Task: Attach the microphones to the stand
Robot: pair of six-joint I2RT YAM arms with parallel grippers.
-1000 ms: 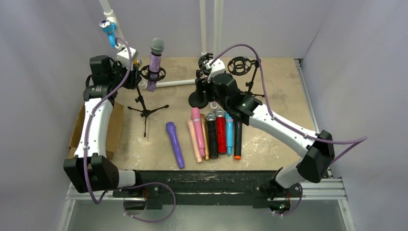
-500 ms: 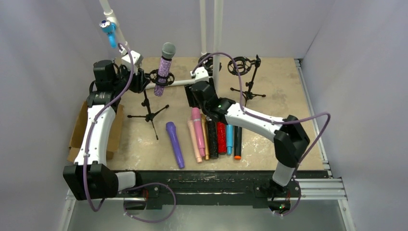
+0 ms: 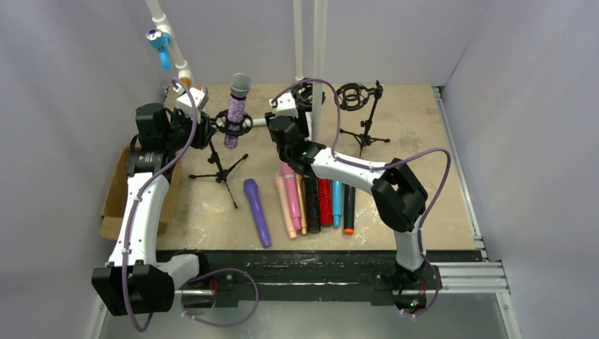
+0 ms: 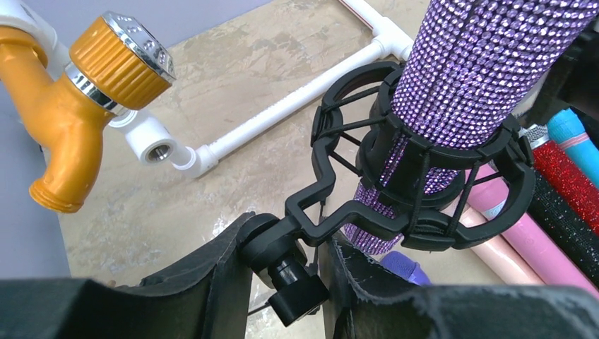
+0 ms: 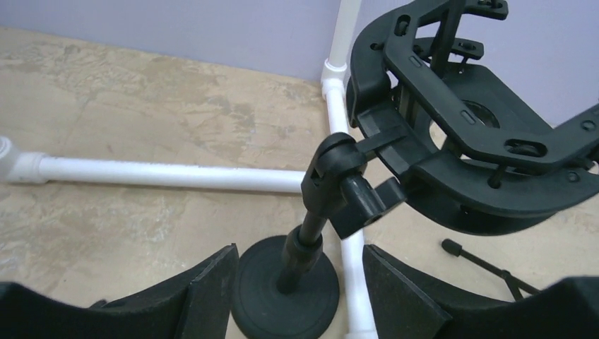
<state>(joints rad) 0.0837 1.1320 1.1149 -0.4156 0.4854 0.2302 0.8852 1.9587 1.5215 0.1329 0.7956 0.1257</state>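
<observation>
Moved: right arm has folded in from the right edge toward the middle of the bench (image 3: 417,162); the glitter microphone, leaning half a second ago, stands nearly upright.
Left gripper (image 4: 282,277): pinching the black joint under the mount (image 4: 332,134) of the tripod stand (image 3: 220,164), a finger pressed on each side.
Purple glitter microphone (image 4: 480,78): seated through that mount's ring, grey head up, near the far-left corner.
Right gripper (image 5: 297,282): fingers spread, touching nothing, with the pole of the round-base stand (image 5: 282,293) between them.
Round-base stand: by the far edge, middle; its mount (image 5: 452,127) holds nothing.
Second tripod stand (image 3: 362,106): far edge, right of middle, with a bare ring.
Row of microphones (image 3: 314,198): lying side by side at mid-bench, toward the near edge.
Purple microphone (image 3: 257,212): lying alone, just left of the row.
Orange tap (image 4: 78,120): on the white pipe (image 4: 282,116), far-left corner.
</observation>
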